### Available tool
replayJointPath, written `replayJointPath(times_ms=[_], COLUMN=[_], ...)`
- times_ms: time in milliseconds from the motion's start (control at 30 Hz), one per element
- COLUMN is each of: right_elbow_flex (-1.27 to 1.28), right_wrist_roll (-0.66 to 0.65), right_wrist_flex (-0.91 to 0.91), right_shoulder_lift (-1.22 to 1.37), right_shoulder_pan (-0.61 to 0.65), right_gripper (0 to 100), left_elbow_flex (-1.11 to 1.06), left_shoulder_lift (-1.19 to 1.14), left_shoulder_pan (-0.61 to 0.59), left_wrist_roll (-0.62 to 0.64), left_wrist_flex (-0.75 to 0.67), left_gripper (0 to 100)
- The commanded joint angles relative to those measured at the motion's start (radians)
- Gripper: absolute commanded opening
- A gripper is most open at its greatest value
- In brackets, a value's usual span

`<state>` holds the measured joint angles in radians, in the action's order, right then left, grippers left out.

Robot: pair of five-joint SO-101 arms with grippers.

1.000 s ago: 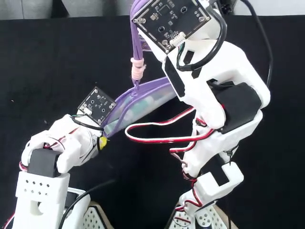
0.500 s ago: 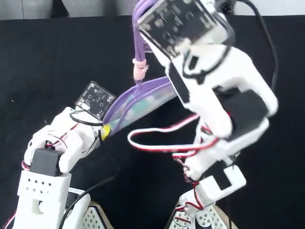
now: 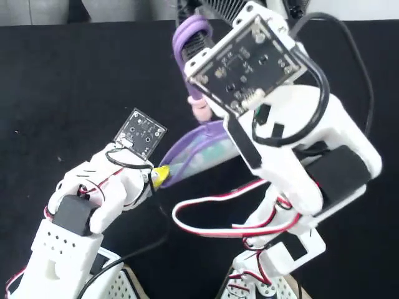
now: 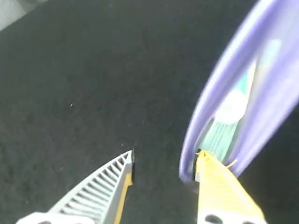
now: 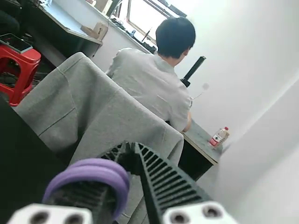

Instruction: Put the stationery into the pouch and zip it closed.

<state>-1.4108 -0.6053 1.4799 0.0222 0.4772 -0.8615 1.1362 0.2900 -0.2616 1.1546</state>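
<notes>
Your arms: white printed shells, black servos [image 3: 340, 177]
Each wrist carries a black camera board [image 3: 141, 133]; red, white and black wires [image 3: 218, 198] loop off the right arm [image 3: 299, 124]; the left arm [image 3: 93, 187] has ribbed jaws edged in yellow

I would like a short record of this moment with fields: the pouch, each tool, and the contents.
Pouch: purple, hanging tilted above the table
Right tool: raised, shut on the purple strap
Left tool: open, yellow finger at the pouch's lower end
Contents: teal and white items inside
Closed or open: cannot tell
</notes>
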Motion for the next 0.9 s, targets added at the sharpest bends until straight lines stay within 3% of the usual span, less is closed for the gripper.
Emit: replayJointPath(times_ms=[0,167,533,700,867], right_elbow_flex=[-0.045,-0.045,-0.045,-0.045,-0.045], right_wrist_roll=[0.011,0.011,0.049,0.044,0.052], right_wrist_flex=[0.006,0.012,0.017,0.015,-0.014], right_shoulder_lift=[-0.053,-0.053,-0.053,-0.053,-0.053], right_shoulder_pan=[0.051,0.051,0.048,0.046,0.046], right_gripper=[1.1,1.1,1.1,1.1,1.1], left_elbow_flex=[0.073,0.062,0.074,0.194,0.483], left_shoulder_lift=[0.008,0.008,0.011,0.094,0.19], left_shoulder_pan=[0.048,0.111,0.105,0.085,0.079], left_wrist_roll=[0.023,0.072,0.117,0.101,0.008], left_wrist_flex=[-0.021,-0.012,-0.021,0.18,0.476], left_gripper=[22,22,22,22,22])
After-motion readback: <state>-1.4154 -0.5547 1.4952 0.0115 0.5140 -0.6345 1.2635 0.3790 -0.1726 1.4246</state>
